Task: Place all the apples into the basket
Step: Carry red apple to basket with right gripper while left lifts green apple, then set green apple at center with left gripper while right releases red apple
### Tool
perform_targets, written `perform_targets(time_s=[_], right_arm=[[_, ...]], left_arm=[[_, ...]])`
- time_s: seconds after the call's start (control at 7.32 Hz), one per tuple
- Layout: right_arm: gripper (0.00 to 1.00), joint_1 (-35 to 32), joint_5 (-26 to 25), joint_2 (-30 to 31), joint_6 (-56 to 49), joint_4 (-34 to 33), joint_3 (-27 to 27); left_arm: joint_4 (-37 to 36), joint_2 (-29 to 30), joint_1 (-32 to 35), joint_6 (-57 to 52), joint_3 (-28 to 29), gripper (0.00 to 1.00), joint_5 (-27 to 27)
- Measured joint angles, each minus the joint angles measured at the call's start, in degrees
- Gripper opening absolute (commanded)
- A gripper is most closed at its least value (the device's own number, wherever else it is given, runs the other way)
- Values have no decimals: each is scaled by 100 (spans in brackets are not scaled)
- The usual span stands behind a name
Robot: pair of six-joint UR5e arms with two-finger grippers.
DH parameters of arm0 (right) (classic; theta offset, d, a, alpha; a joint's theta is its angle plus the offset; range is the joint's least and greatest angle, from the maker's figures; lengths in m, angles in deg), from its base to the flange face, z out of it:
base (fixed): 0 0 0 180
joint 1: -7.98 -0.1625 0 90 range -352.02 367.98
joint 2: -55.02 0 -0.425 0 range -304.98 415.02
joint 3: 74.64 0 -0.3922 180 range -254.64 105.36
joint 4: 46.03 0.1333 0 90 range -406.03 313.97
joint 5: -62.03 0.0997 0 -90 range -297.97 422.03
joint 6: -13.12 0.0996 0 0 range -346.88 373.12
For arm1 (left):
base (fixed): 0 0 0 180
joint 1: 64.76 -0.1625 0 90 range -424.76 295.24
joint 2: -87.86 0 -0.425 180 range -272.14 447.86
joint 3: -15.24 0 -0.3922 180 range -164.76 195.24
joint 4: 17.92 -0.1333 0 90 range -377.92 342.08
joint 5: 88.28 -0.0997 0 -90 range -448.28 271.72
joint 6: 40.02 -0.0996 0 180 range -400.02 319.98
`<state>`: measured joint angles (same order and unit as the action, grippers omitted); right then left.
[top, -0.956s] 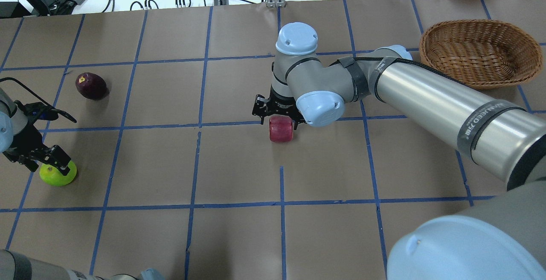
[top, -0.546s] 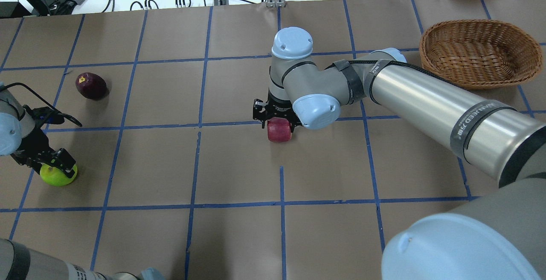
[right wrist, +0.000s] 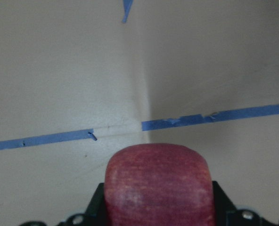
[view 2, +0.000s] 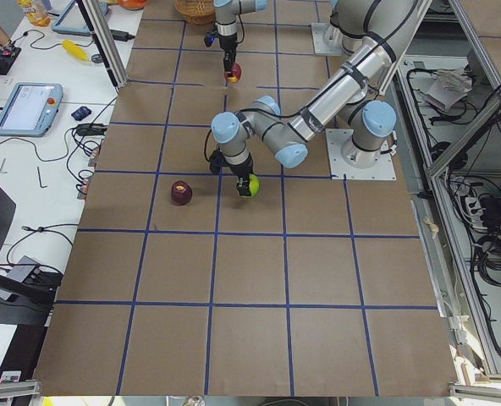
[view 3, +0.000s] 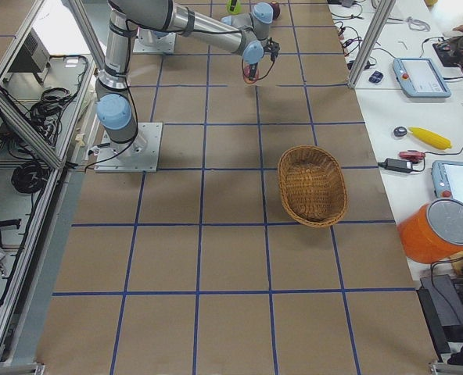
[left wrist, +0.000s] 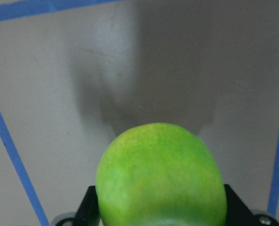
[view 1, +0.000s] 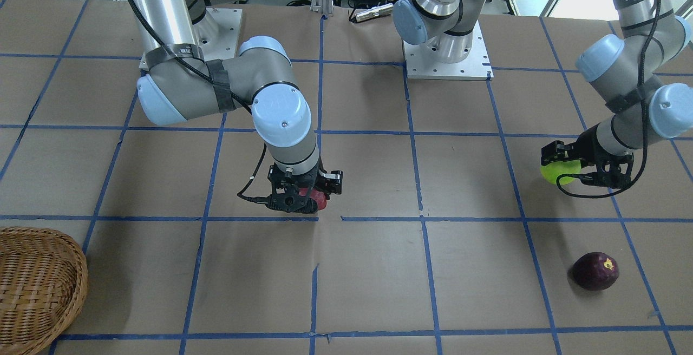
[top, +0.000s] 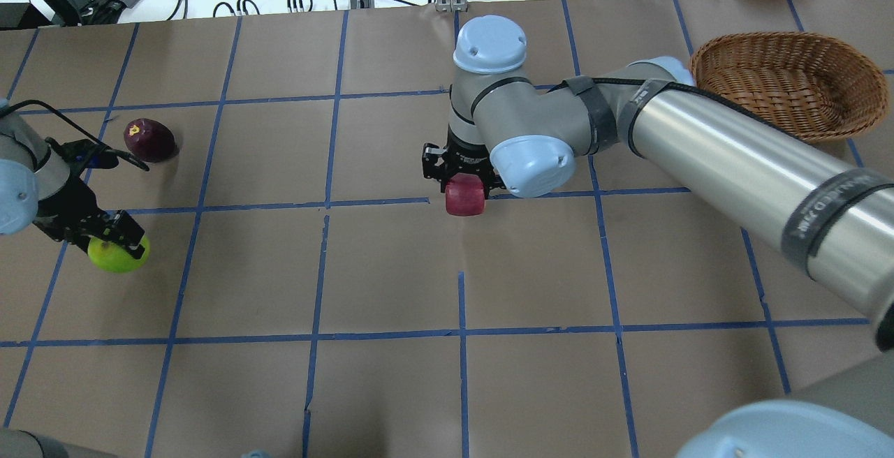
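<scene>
**Red apple** (top: 466,198): being held mid-surface, clamped in the right hand (top: 461,177) and apparently hanging just clear of the surface. Risk: smooth round skin slipping out of a narrow two-finger pinch while swinging toward the basket.

**Green apple** (top: 117,255): being held at the robot's far left, clamped in the left hand (top: 112,234). Risk: the basket is standing well apart, so a long carry is waiting. Both arms heading there together would be crowding each other.

**Purple apple** (top: 149,140): lying loose on the surface near the left hand. Risk: a passing wrist or cable nudging it and sending it rolling.

**Basket** (top: 782,88): sitting empty at the far right. Risk: low walls letting a high-dropped apple bounce or roll out.
</scene>
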<state>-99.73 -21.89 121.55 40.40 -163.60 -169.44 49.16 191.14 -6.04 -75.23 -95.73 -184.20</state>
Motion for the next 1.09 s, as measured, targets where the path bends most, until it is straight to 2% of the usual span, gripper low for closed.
perform_targets(time_s=[0.14, 0.41, 0.68, 0.82, 0.96, 1.09], right_arm=[[0, 327, -388, 353, -107, 416, 55], [0, 1598, -1012, 900, -1164, 950, 212], [0, 2983, -1150, 1007, -3037, 928, 432], [0, 3584, -1164, 863, -4003, 723, 541], [0, 4116, -1162, 557, -4881, 414, 685], [0, 4554, -1155, 75, -5554, 102, 954]], left_arm=[[304, -160, 522, 749, 52, 26, 267], [573, -226, 1865, 2905, 216, 27, 650], [498, 58, 3283, 4909, 726, 29, 1221], [241, 319, 3915, 5654, 1010, 29, 1625], [-118, 639, 4376, 6118, 1218, 44, 1838], [-541, 1007, 4709, 6346, 1341, 99, 1906]])
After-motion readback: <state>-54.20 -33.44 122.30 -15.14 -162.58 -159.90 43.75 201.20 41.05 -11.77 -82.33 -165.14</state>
